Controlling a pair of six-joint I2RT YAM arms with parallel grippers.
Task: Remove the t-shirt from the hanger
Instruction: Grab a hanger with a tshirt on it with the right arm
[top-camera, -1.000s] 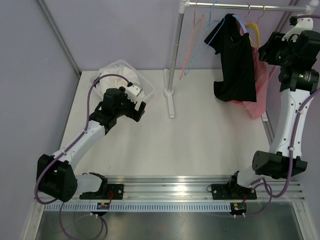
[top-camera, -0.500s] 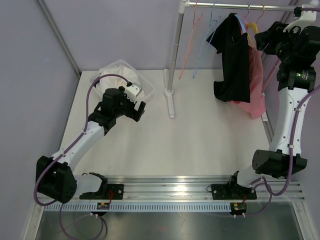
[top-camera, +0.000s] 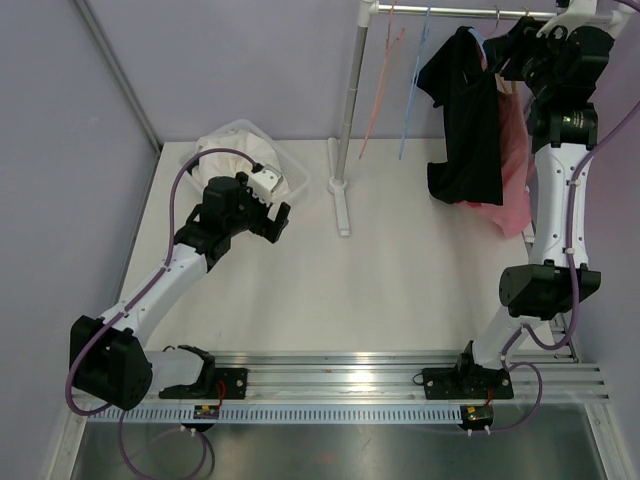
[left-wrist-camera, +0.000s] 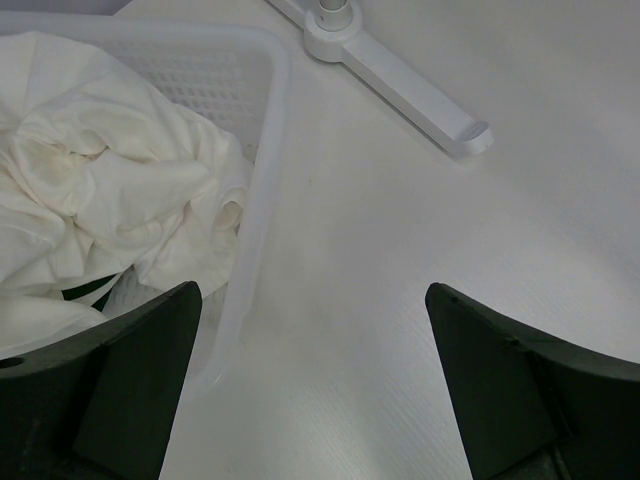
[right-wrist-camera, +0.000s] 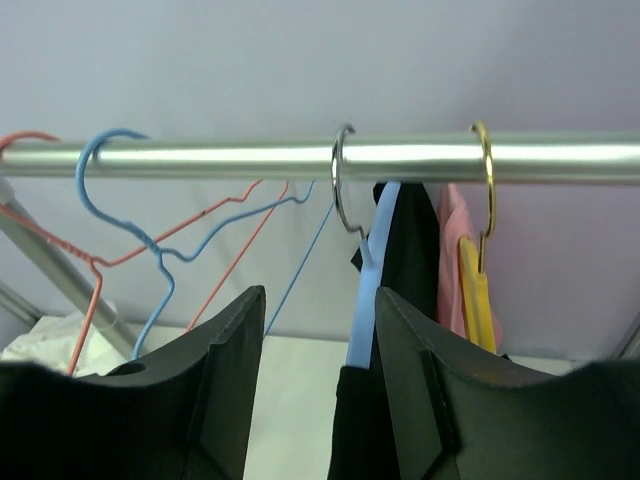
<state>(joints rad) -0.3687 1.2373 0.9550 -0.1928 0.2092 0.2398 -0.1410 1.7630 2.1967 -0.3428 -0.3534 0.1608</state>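
A black t-shirt (top-camera: 470, 130) hangs from the steel rail (top-camera: 450, 12) on a light-blue hanger (right-wrist-camera: 366, 290) with a metal hook (right-wrist-camera: 343, 190). In the right wrist view the shirt (right-wrist-camera: 405, 235) drapes behind and below the hanger neck. My right gripper (top-camera: 497, 55) is raised to the rail beside the shirt's top. It (right-wrist-camera: 320, 292) stands open, the hanger neck and shirt edge lying just inside its right finger (right-wrist-camera: 420, 380), the left finger apart from them. My left gripper (top-camera: 280, 222) hovers open over the table near the basket, and nothing shows between its fingers (left-wrist-camera: 312, 290).
A pink garment (top-camera: 515, 160) on a yellow hanger (right-wrist-camera: 478, 290) hangs right behind the black shirt. Empty blue (right-wrist-camera: 150, 250) and red (right-wrist-camera: 90, 290) wire hangers hang further left. The rack's post and foot (top-camera: 342, 200) stand mid-table. A white basket (top-camera: 297, 182) holds white cloth (left-wrist-camera: 100, 200).
The right arm has swung left and up along the rail, bringing its gripper from beside the pink garment to the black shirt's hanger. The left arm has stayed put.
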